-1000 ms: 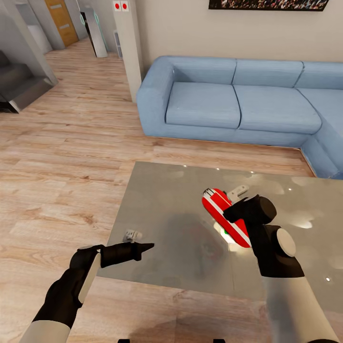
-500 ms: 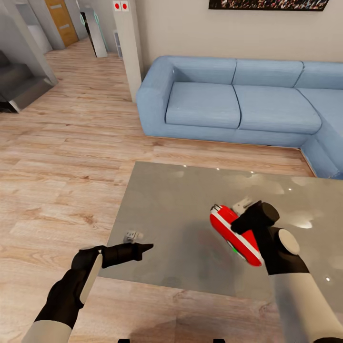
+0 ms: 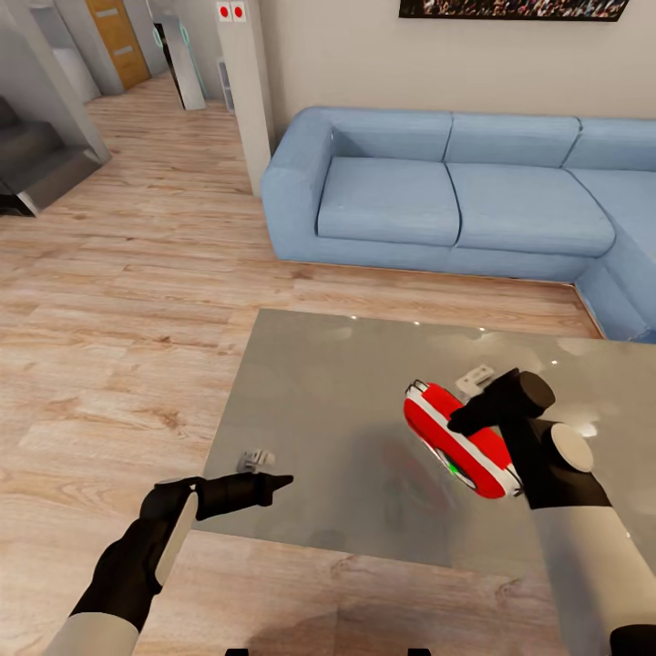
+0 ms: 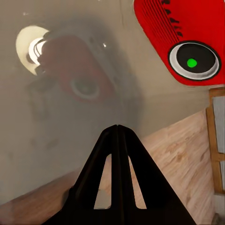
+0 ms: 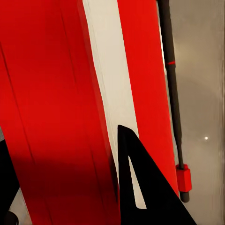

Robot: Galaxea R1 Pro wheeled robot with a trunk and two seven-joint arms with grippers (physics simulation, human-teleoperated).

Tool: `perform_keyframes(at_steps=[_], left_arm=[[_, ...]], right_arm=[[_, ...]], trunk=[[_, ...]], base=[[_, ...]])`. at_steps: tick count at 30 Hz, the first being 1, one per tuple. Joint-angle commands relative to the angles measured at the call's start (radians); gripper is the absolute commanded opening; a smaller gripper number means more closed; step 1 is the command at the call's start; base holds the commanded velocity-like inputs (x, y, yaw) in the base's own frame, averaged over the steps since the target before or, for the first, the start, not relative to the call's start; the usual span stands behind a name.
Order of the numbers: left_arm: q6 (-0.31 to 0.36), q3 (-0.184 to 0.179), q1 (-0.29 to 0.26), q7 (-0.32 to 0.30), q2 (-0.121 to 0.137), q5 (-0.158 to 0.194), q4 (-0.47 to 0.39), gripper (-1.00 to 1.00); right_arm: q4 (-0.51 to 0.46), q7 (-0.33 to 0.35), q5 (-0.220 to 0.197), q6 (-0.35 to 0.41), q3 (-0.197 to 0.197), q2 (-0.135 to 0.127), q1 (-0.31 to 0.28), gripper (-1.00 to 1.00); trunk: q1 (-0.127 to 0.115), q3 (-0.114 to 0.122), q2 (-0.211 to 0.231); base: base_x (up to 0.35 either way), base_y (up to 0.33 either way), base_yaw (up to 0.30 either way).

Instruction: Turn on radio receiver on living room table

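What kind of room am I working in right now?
Most likely a home living room: a light-blue sofa against a pale wall, a light wood plank floor, and a low glossy grey table with the red radio receiver held above it in my right gripper.

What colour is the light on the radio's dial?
Green, at the dial centre; clearest in the left wrist view.

radio receiver — right side behind arm | sofa — cut off at edge

From the head we look down over the table. Our left wrist camera looks past its fingertips at the radio receiver; the right wrist sits seemingly against it.
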Motion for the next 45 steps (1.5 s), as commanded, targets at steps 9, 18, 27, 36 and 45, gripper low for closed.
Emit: perform_keyframes(at_steps=[9, 18, 27, 36, 45], left_arm=[[-0.021, -0.001, 0.000, 0.000, 0.001, -0.001, 0.030, -1.00], [-0.116, -0.001, 0.000, -0.001, 0.000, -0.001, 0.135, -1.00], [-0.132, 0.000, 0.000, -0.001, 0.000, -0.001, 0.150, -1.00], [-0.133, -0.002, 0.000, -0.001, 0.001, -0.001, 0.158, -1.00], [-0.133, -0.002, 0.000, -0.001, 0.001, -0.001, 0.158, -1.00]], right_arm=[[-0.045, 0.004, 0.000, 0.002, -0.001, -0.001, -0.002, -1.00], [-0.030, 0.010, -0.006, 0.002, -0.086, 0.003, -0.029, -1.00], [0.057, 0.007, -0.103, 0.002, -0.103, 0.003, -0.042, -1.00], [0.071, 0.006, -0.154, 0.002, -0.110, 0.002, -0.044, -1.00], [0.072, -0.006, -0.177, 0.002, -0.130, 0.005, -0.044, -1.00]], trunk=[[0.000, 0.000, 0.000], [0.000, 0.000, 0.000], [0.000, 0.000, 0.000], [0.000, 0.000, 0.000], [0.000, 0.000, 0.000]], base=[[0.000, 0.000, 0.000], [0.000, 0.000, 0.000], [0.000, 0.000, 0.000], [0.000, 0.000, 0.000], [0.000, 0.000, 0.000]])
